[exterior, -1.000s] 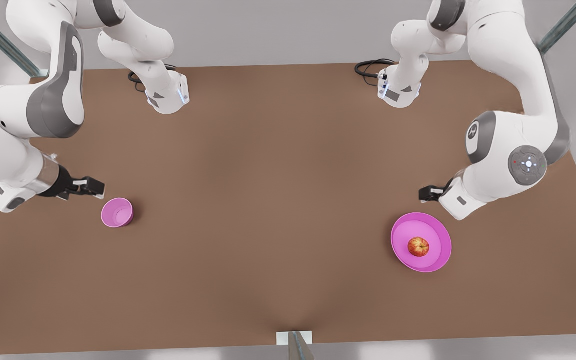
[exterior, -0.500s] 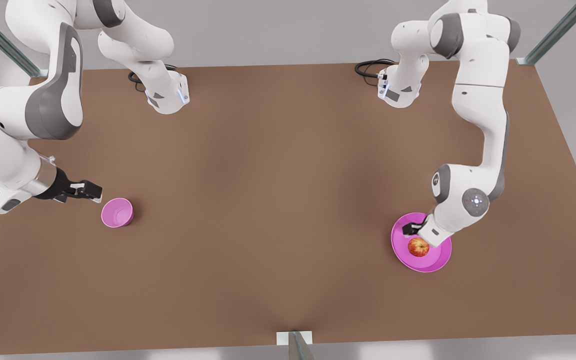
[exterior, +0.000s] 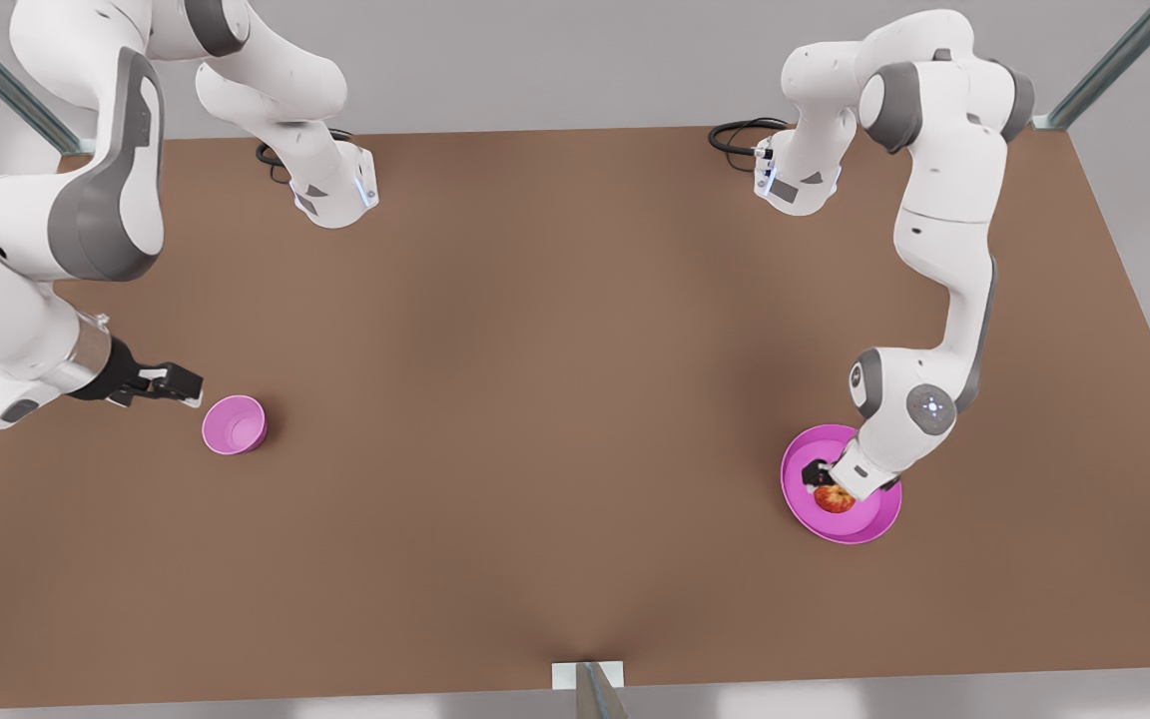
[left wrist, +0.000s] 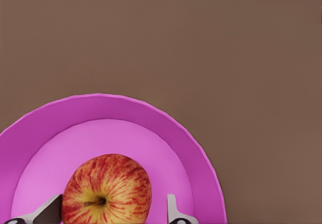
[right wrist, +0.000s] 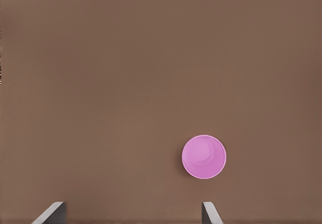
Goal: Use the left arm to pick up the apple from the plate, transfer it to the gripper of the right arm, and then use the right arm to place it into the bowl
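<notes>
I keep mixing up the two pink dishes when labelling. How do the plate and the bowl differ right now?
The plate is wide and shallow with a low rim; the bowl is small and deep. The plate holds the apple, while the bowl is empty. The left gripper is open with its fingers either side of the apple over the plate; the right gripper, also open, waits beside the bowl. Both dishes are round, pink and upright on the table.

Matt surfaces, smooth throughout

Brown table (exterior: 535,399) matt; pink plate (left wrist: 201,158) and bowl (right wrist: 204,156) smooth (plastic-looking); apple (left wrist: 106,188) faintly glossy.
</notes>
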`<state>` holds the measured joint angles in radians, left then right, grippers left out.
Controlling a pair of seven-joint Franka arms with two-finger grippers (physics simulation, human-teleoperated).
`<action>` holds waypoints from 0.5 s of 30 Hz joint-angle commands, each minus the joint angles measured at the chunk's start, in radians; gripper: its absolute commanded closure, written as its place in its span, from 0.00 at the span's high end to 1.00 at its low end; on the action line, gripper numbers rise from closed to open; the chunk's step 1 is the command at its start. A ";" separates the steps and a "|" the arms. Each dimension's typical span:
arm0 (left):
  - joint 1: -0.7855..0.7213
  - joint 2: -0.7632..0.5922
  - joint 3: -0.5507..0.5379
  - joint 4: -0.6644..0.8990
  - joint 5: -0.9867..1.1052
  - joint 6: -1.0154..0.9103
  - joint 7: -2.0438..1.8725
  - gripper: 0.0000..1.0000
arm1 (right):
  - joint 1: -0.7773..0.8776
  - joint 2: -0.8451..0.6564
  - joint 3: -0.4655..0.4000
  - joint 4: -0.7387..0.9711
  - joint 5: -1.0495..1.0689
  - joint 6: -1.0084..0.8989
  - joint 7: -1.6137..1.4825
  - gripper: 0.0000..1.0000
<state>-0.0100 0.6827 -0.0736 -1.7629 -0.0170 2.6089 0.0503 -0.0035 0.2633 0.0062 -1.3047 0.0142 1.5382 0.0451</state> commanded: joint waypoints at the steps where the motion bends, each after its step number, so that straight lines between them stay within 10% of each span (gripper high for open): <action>1: -0.001 0.008 0.000 0.010 0.003 0.057 0.059 1.00 | -0.003 -0.001 0.000 0.001 0.003 0.000 0.009 1.00; 15: 0.008 0.035 0.001 -0.015 0.003 0.099 0.057 0.99 | -0.006 0.001 0.000 0.001 0.003 0.002 -0.001 1.00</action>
<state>-0.0018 0.7193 -0.0721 -1.7765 -0.0156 2.6955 0.0871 -0.0093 0.2649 0.0062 -1.3044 0.0163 1.5400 0.0477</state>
